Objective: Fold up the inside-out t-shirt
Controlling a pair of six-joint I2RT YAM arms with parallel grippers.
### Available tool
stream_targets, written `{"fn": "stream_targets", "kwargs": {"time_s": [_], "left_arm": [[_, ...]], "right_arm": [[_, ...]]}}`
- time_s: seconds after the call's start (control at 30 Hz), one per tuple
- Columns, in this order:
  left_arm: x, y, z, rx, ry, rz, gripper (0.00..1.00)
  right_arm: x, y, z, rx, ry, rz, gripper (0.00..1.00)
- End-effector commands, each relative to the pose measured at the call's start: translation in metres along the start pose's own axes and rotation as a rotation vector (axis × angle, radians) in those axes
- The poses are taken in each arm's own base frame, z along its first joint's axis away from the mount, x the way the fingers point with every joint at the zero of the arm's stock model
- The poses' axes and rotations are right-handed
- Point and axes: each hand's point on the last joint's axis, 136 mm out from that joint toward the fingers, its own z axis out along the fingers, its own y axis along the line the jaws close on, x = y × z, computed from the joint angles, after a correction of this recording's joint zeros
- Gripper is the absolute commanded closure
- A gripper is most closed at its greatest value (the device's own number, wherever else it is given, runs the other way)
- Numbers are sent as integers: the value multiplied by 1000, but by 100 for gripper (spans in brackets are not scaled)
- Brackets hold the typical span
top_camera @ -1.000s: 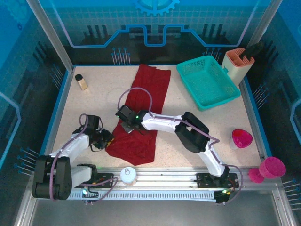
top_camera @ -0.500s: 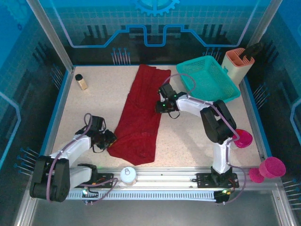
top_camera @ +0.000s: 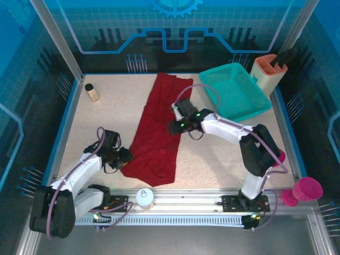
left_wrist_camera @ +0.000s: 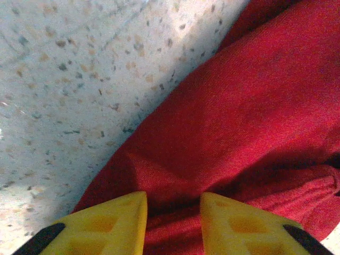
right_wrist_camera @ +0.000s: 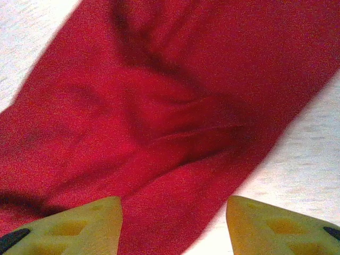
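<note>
Inside-out t-shirt (top_camera: pixel 159 133): long strip mid-table (top_camera: pixel 109 125), running 12 to 6 o'clock. Right gripper (top_camera: pixel 173 126) released, jaws wide over 3 o'clock edge, likely reselecting fold point. Left gripper (top_camera: pixel 125 158) at 7 o'clock corner, probably anchoring; cannot tell grip.

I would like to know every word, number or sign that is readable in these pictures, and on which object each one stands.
"B" (possibly "8", too small to be sure): on the white round object at the table's near edge.
Small bottle: any label is too small to read.
Dark red t-shirt and teal basket: no text is visible.
</note>
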Motion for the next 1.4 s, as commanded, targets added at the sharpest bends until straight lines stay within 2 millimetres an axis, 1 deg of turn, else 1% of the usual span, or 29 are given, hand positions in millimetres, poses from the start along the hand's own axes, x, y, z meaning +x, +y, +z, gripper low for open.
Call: {"fn": "stream_targets", "kwargs": {"time_s": [0.0,0.07,0.1,0.17,0.27,0.3,0.33,0.4,0.43,0.47,0.5,0.53,0.57,0.6,0.63,0.73,0.8,0.87,0.93,1.0,1.07,1.1,1.17,1.2,1.23,1.27,1.33,1.37], "left_arm": [[-7,1,-12,-42,-34,12,63],[-7,0,-10,-43,-33,4,61],[-7,1,-8,-47,-27,0,60],[-5,3,-3,-55,-11,-1,60],[-4,10,7,-87,9,4,61],[-3,13,9,-98,15,4,65],[-3,14,11,-104,17,7,70],[-3,18,13,-115,14,6,88],[-3,19,13,-116,8,7,95],[-4,20,13,-119,0,7,100],[-4,22,12,-123,-11,5,100],[-5,23,11,-126,-18,4,100],[-5,23,10,-126,-24,5,100],[-5,24,9,-127,-32,3,100],[-5,25,8,-129,-37,2,100],[-3,28,8,-129,-38,-5,100],[1,29,7,-120,-34,-11,100],[3,31,7,-114,-35,-15,100],[5,33,4,-113,-45,-22,100],[5,33,0,-102,-61,-41,100],[4,31,-5,-84,-81,-63,100],[2,29,-10,-77,-95,-72,88],[-1,20,-20,-44,-113,-54,60],[-3,11,-27,-16,-119,-27,56],[-4,0,-32,17,-111,16,56],[-3,-12,-38,53,-93,74,55],[-1,-25,-43,45,-65,140,53],[1,-29,-43,16,-53,177,52]], "right_arm": [[36,31,6,157,60,-94,37],[44,39,8,262,64,-116,35],[47,39,9,321,66,-120,34],[52,38,17,391,78,-142,34],[59,30,24,460,115,-164,35],[61,26,24,484,123,-166,39],[64,22,23,497,131,-171,47],[70,12,18,519,138,-158,70],[73,8,15,519,140,-149,77],[79,4,12,511,146,-133,85],[83,0,8,497,147,-109,92],[88,-3,5,478,155,-92,97],[94,-7,1,456,161,-65,99],[98,-9,-6,425,165,-32,99],[103,-11,-11,400,167,-3,98],[123,-23,-20,325,198,138,83],[142,-28,-13,243,246,238,67],[151,-34,-10,180,291,309,58],[143,-33,-13,92,281,329,50],[121,-27,-22,-8,243,303,45],[99,-21,-30,-79,218,261,44],[90,-19,-32,-104,217,241,44],[79,-12,-32,-133,226,205,45],[76,-5,-32,-149,231,191,45],[76,2,-30,-162,231,175,45],[79,5,-28,-145,234,169,44],[90,1,-23,-85,241,201,42],[99,-6,-20,-50,255,244,41]]}}
